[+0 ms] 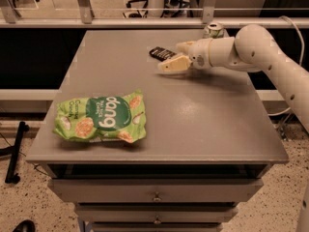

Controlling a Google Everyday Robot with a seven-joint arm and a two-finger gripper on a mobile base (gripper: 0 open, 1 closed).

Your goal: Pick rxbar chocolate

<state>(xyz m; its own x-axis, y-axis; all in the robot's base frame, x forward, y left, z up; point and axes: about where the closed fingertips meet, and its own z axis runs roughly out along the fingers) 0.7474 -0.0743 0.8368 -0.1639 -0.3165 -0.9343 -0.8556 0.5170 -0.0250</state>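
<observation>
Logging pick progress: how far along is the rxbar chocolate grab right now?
Done: the approach. The gripper sits low at the far side of the table, right next to the rxbar chocolate. In hand: lining up on the bar, which lies flat on the table. Left: the grasp and the lift. The green snack bag and the can lie apart from it.
</observation>
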